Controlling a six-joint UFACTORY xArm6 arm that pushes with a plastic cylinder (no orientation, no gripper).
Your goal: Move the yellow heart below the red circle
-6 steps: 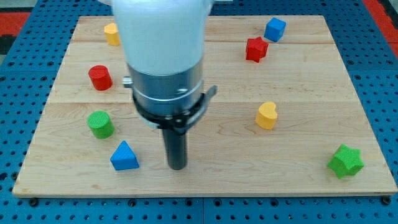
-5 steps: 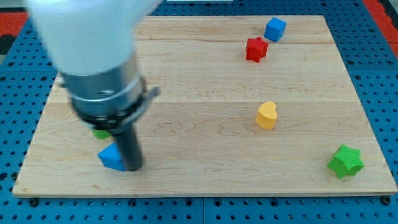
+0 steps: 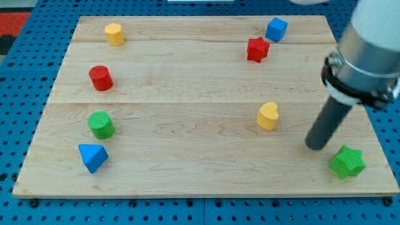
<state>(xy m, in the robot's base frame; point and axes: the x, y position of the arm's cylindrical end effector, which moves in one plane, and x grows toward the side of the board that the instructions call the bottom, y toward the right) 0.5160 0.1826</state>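
Note:
The yellow heart [image 3: 268, 116] lies right of the board's middle. The red circle [image 3: 100, 78] stands far off at the view's left, in the upper half. My tip [image 3: 317, 145] rests on the board to the right of the yellow heart and slightly lower, with a gap between them. It sits just up and left of the green star [image 3: 347, 162].
A green circle [image 3: 100, 124] and a blue triangle [image 3: 93, 156] lie below the red circle. A yellow block [image 3: 114, 34] is at the top left. A red star [image 3: 257, 49] and a blue cube [image 3: 276, 29] are at the top right. The wooden board [image 3: 200, 181] ends close below.
My tip swung from the lower middle to the left, nudged the blue triangle left and turned it, then crossed to the right side beside the green star. The yellow heart has not moved.

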